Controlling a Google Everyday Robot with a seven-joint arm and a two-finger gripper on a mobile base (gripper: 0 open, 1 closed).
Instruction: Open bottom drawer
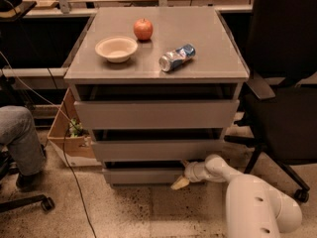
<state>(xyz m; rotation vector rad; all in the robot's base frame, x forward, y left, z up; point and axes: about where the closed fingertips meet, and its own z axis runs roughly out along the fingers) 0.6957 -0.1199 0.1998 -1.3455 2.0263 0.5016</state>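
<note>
The grey metal cabinet has three drawer fronts. The bottom drawer [143, 175] is the slimmest front, lowest, just above the floor, and looks shut or nearly shut. My gripper [181, 179] is at the end of the white arm [257, 207] that reaches in from the lower right. It sits at the right part of the bottom drawer's front, at its top edge, with a tan fingertip [179, 183] pointing down to the left. The drawer's inside is hidden.
On the cabinet top [213, 58] lie a white bowl [116, 48], a red apple [143, 29] and a crushed can [177, 57]. A black office chair [285, 108] stands right of the cabinet. A cardboard box [72, 138], a cable and a person's leg [20, 140] are at the left.
</note>
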